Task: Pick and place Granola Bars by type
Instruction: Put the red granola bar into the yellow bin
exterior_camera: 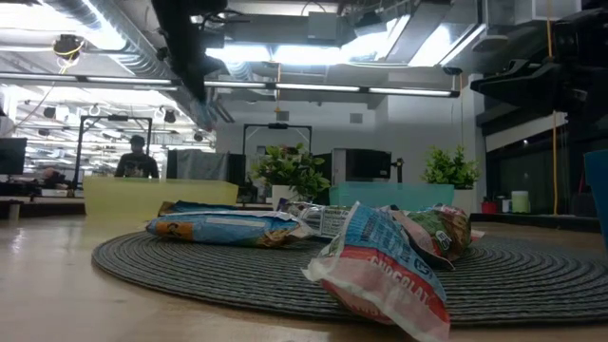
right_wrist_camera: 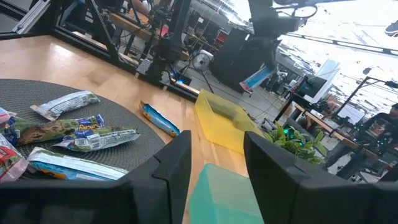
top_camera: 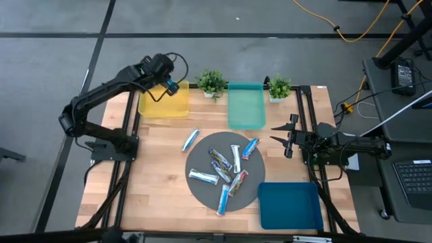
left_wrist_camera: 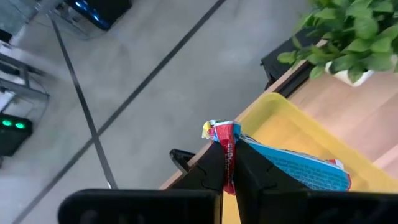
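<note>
My left gripper (left_wrist_camera: 230, 171) is shut on a blue-and-white granola bar (left_wrist_camera: 298, 167) with a red end, above the far edge of the yellow tray (top_camera: 163, 102) at the table's far left. Several more granola bars (top_camera: 223, 177) lie on the round grey mat (top_camera: 199, 158) in the middle. One blue bar (top_camera: 191, 139) lies on the wood beside the mat. My right gripper (top_camera: 282, 133) waits open at the table's right side, holding nothing. My left gripper pinches the bar's red crimped end (left_wrist_camera: 226, 144) between its two fingers. The fingers slant downward from the table's left side. The bar's blue body (left_wrist_camera: 311, 171) sticks out beyond the fingers over the yellow tray, lifted clear of it.
A teal tray (top_camera: 246, 108) stands at the far middle and a dark blue tray (top_camera: 289, 206) at the near right. Two small potted plants (top_camera: 212, 82) (top_camera: 279, 88) flank the teal tray. Bare wood lies left of the mat.
</note>
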{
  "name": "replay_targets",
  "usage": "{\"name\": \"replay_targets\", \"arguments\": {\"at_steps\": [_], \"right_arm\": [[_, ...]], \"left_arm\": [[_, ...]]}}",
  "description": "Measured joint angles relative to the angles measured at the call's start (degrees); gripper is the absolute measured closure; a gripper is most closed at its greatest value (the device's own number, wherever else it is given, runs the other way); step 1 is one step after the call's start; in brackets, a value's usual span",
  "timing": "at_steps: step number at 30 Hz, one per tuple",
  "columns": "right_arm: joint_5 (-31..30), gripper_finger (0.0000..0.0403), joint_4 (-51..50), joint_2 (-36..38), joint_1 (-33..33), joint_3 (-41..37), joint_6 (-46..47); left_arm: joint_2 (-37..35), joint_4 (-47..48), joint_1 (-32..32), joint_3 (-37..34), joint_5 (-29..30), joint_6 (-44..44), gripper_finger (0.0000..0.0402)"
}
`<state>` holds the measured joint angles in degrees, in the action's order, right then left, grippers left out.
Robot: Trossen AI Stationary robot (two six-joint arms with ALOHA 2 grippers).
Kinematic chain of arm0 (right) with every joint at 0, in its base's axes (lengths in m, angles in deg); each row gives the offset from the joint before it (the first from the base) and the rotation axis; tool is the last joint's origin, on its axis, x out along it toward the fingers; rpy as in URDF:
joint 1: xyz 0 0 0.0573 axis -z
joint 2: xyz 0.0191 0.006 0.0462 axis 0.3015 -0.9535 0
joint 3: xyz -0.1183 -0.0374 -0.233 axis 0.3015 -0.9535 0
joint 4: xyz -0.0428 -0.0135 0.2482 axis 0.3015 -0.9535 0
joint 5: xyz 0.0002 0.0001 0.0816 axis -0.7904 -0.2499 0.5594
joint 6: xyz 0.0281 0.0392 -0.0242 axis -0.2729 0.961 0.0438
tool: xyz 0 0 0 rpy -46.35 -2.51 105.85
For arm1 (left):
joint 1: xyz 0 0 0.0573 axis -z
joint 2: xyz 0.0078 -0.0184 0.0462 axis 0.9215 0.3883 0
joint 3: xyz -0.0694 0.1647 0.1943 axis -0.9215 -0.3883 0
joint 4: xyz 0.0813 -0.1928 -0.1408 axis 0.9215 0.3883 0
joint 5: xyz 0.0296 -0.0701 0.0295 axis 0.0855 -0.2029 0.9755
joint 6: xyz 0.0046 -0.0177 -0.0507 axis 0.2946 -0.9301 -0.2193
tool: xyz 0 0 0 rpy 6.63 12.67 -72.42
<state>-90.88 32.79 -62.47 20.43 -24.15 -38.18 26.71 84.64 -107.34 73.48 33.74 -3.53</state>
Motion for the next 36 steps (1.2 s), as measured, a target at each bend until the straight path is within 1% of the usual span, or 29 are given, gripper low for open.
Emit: {"name": "replay_targets", "arguments": {"at_steps": [7, 10, 13, 23, 36], "right_arm": [[0.0, 0.0253, 0.0, 0.0, 0.0, 0.0, 0.0], [0.0, 0.0253, 0.0, 0.0, 0.0, 0.0, 0.0], [0.0, 0.0253, 0.0, 0.0, 0.0, 0.0, 0.0], [0.0, 0.0253, 0.0, 0.0, 0.0, 0.0, 0.0], [0.0, 0.0253, 0.0, 0.0, 0.0, 0.0, 0.0]], "left_arm": [[0.4, 0.0, -9.7, 0.0, -7.6, 2.4, 0.0397], [1.7, 0.0, -13.4, 0.0, -12.8, 2.2, 0.0396], [4.3, 0.0, -15.6, 0.0, -17.2, 2.0, 0.0396], [16.3, -0.6, -16.0, 0.0, -17.4, 3.4, 0.0395], [27.1, -2.1, -16.0, 0.0, -17.4, 4.5, 0.0394]]}}
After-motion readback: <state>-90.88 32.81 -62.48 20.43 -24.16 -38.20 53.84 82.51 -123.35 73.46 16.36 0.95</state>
